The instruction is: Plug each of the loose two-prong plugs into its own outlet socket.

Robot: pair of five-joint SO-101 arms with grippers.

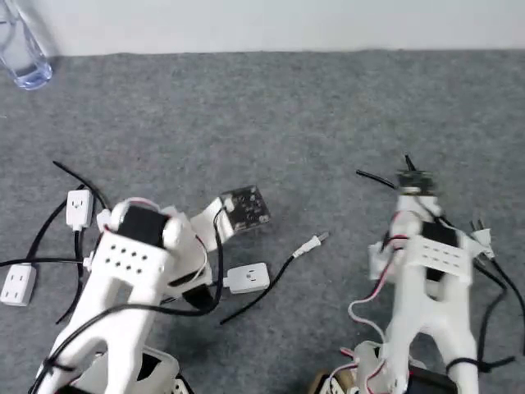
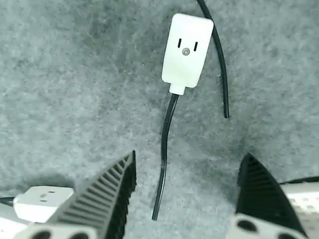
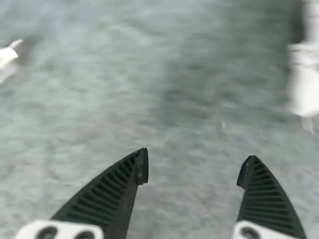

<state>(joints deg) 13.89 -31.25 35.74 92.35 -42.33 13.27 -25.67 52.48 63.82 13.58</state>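
Where the left end effector (image 2: 190, 157) hangs: low over the grey surface (image 2: 75, 89), its two ribbed fingers (image 2: 107, 196) spread wide with nothing gripped.
Ahead of it, by its wrist camera: a white outlet socket (image 2: 186, 52) lies face up beyond the fingertips. Its black cord (image 2: 164, 149) trails back toward the gap between the fingers, and a second cord (image 2: 222, 69) curves past the socket's side.
Beside one left finger: the end of another socket (image 2: 42, 201) sits close to the finger's outer side. I can't tell whether they touch.
Right end effector (image 3: 198, 154): released as well, its fingers well apart over bare grey surface, holding nothing.
Off to its sides: a pale shape (image 3: 7, 55) at one edge and a smeared shape (image 3: 304, 84) at the other, both too blurred to name.
Sockets seen from overhead: an upper socket (image 1: 79, 208) and an outer socket (image 1: 18, 284) lie on the left arm's outer side. A middle socket (image 1: 247, 278) lies on its inner side, just beside the arm.
Plugs seen from overhead: one two-prong plug (image 1: 312, 243) lies loose between the two arms, near the middle socket but apart from it and unplugged. A second plug (image 1: 482, 236) lies close beside the right arm, also loose.
Container: a clear bottle (image 1: 25, 53) is at the far corner, well apart from both end effectors. I can't make out what it holds.
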